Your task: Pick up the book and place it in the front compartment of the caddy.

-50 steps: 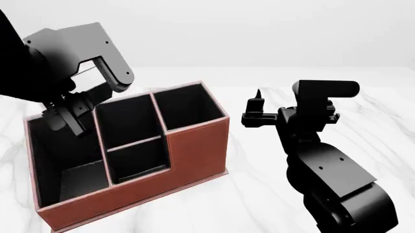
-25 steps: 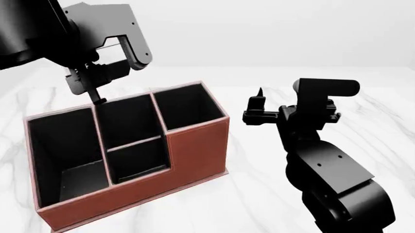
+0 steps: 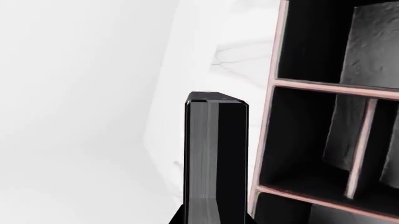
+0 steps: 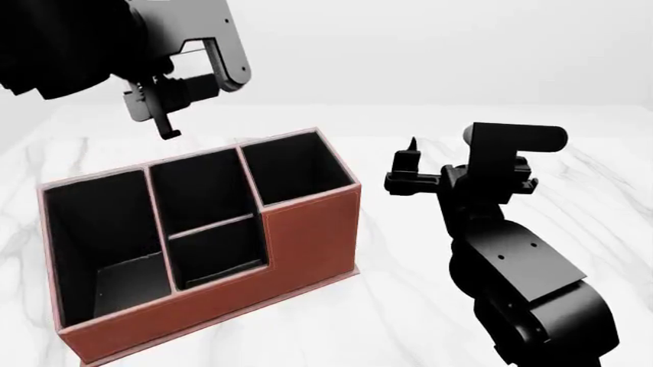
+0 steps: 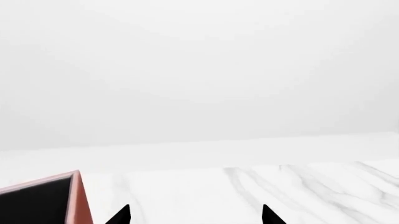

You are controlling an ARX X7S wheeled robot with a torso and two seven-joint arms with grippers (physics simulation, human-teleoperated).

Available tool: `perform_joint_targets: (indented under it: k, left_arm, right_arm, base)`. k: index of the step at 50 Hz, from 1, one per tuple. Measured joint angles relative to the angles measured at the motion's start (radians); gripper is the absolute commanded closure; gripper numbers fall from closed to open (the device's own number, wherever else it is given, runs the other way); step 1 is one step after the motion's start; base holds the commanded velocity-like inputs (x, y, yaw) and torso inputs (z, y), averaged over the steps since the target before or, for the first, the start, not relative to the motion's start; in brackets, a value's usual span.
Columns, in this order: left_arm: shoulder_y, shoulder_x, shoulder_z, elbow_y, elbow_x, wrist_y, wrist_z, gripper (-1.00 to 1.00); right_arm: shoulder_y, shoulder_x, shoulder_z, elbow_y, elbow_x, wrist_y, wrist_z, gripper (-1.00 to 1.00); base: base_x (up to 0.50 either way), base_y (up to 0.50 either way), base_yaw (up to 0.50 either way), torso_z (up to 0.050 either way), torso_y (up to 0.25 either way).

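The caddy (image 4: pixel 311 229) is a reddish-brown box with black pockets on the marble table. Its low-walled front pocket (image 4: pixel 219 256) holds nothing that I can see. My left gripper (image 4: pixel 164 111) hangs above the caddy's far left rim, shut on the book (image 4: pixel 167 126), which shows edge-on as a thin dark strip. In the left wrist view the book (image 3: pixel 215 158) sticks out from the jaws, black cover and grey page edge, beside the caddy (image 3: pixel 269 140). My right gripper (image 4: pixel 408 164) is open and empty to the right of the caddy.
White marble table (image 4: pixel 408 306) around the caddy. The right wrist view shows the open gripper (image 5: pixel 195 217), a corner of the caddy (image 5: pixel 78 196) and bare marble beyond. My right arm (image 4: pixel 510 260) fills the lower right.
My left gripper has risen from inside the caddy's left pocket to well above its far rim, with the book in it. The right arm has barely moved.
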Motion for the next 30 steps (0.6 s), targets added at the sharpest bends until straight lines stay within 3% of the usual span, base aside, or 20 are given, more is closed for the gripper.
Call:
perform_joint_targets:
  k: [30]
  left_arm:
    - [0.015,0.012,-0.005,-0.041,0.048,0.018,0.03,1.0]
  right_arm:
    - [0.002,0.007,-0.011,0.007,0.009,-0.007,0.008,-1.0]
  base:
    - [0.0,0.0,0.0,0.0,0.001]
